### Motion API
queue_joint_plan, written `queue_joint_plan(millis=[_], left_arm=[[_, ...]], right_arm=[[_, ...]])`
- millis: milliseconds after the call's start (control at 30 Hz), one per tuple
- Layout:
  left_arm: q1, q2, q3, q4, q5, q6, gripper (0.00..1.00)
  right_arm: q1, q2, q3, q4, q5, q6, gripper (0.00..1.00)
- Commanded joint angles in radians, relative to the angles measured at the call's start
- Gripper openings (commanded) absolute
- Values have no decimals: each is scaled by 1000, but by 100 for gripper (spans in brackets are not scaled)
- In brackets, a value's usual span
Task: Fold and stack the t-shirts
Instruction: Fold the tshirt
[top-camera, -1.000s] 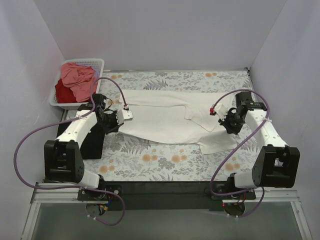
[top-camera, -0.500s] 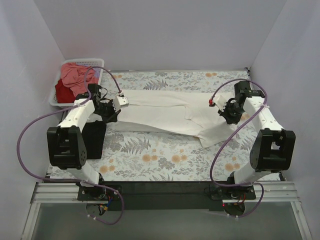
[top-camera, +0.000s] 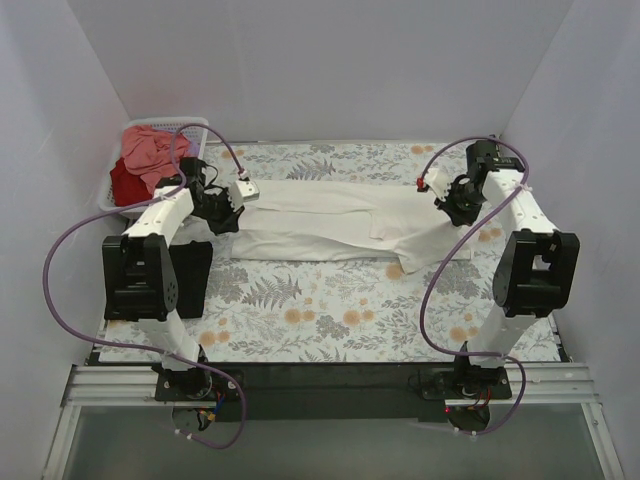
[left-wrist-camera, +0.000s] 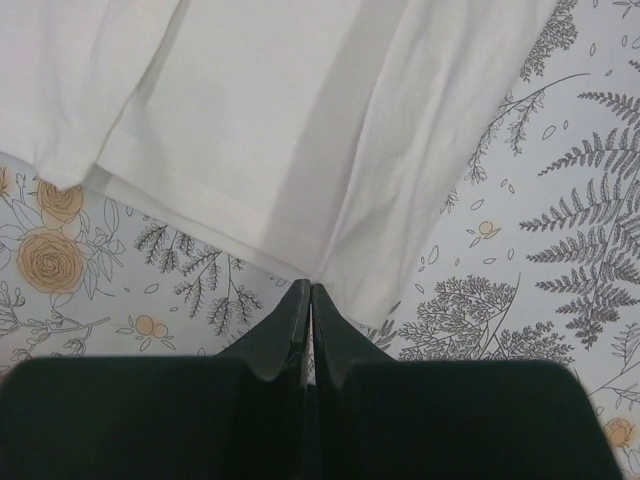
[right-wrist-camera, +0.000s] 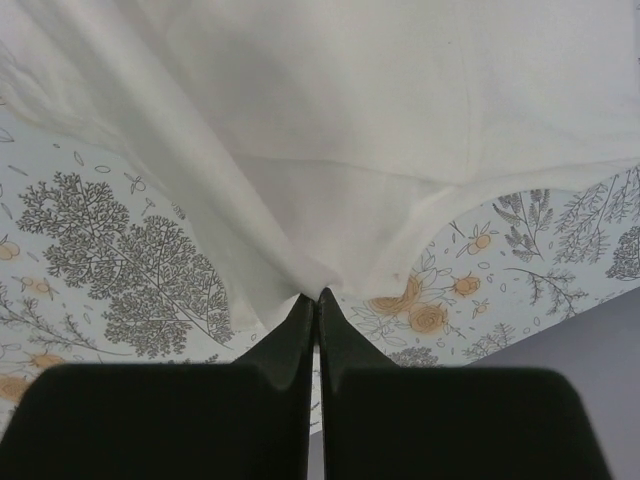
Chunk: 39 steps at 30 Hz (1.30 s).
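Hauled toward the far edge of the bench (top-camera: 330, 315), the cream-white t-shirt (top-camera: 330, 215) stretches crosswise, ends pinched by left claw (left-wrist-camera: 310, 292) and right claw (right-wrist-camera: 318, 296).

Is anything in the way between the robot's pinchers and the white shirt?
No, nothing visible is in the way. The left gripper and the right gripper each pinch an edge of the cream-white t-shirt, with the cloth right between their closed fingers.
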<state>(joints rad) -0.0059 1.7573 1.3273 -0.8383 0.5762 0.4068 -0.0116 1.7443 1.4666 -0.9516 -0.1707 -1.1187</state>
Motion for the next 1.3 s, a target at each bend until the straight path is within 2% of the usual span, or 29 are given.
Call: queue_joint_plan(millis=[0, 367, 433, 1267], left_arm=[[4, 4, 42, 34, 17, -10, 0], [4, 39, 53, 100, 5, -39, 0], [35, 44, 53, 117, 2, -45, 0], [40, 129, 113, 177, -18, -65, 0]], right_arm=[[-2, 32, 76, -22, 2, -13, 1], [-2, 141, 187, -29, 11, -9, 1], [-2, 155, 195, -30, 11, -7, 1], [-2, 273, 294, -29, 39, -9, 1]])
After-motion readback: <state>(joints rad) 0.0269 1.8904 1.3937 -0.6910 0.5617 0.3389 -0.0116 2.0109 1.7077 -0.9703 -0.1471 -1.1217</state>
